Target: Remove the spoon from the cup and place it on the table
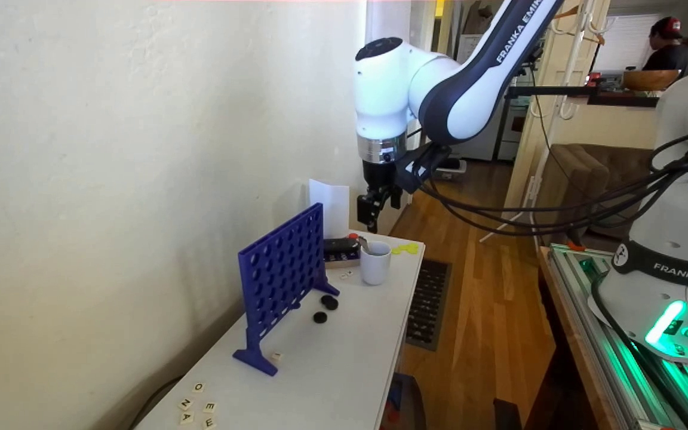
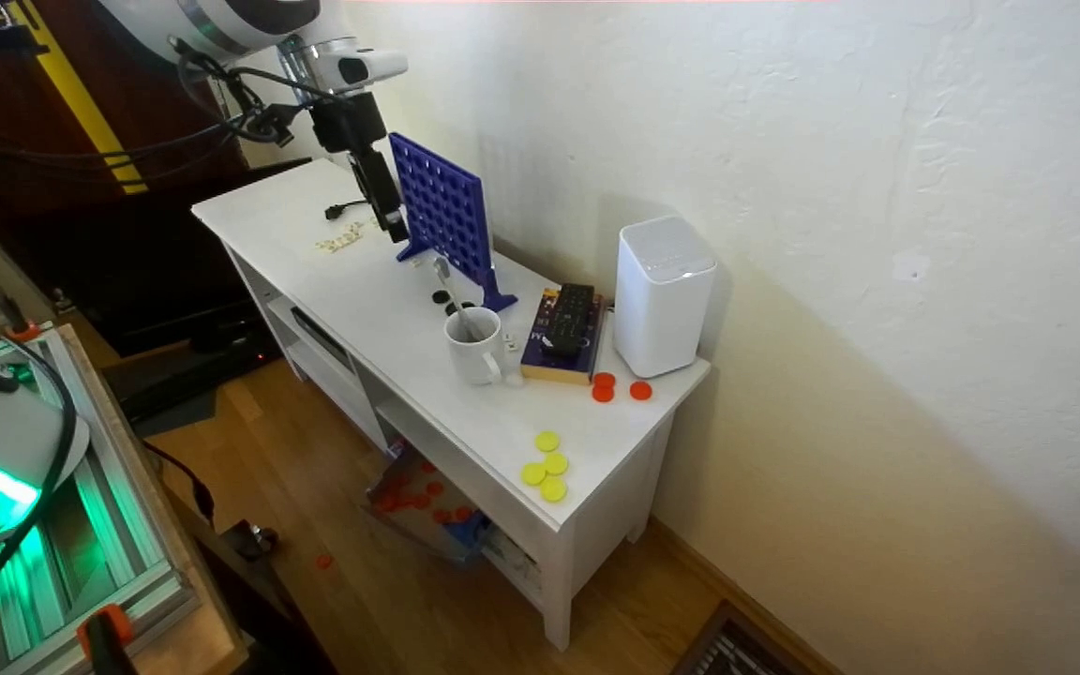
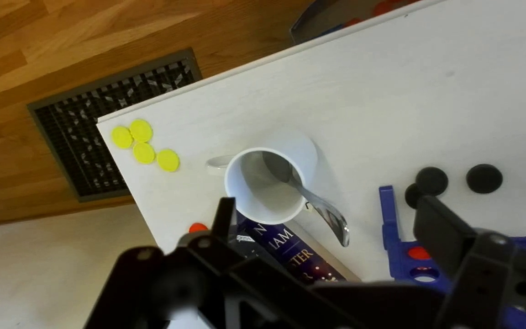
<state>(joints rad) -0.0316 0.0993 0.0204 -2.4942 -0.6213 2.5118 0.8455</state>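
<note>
Spread wide, the fingers are hovering above the bench, and look, the spoon is leaning in the upright white cup, one end jutting out

Cup and table are white, spoon silvery, pincer black.

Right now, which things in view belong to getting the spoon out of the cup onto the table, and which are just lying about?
For the job:
spoon, leaning bowl-down in the cup
white table
end effector, open

Just lying about:
blue grid game
black discs
yellow discs
red discs
letter tiles
book
black remote, on the book
tall white box
</note>
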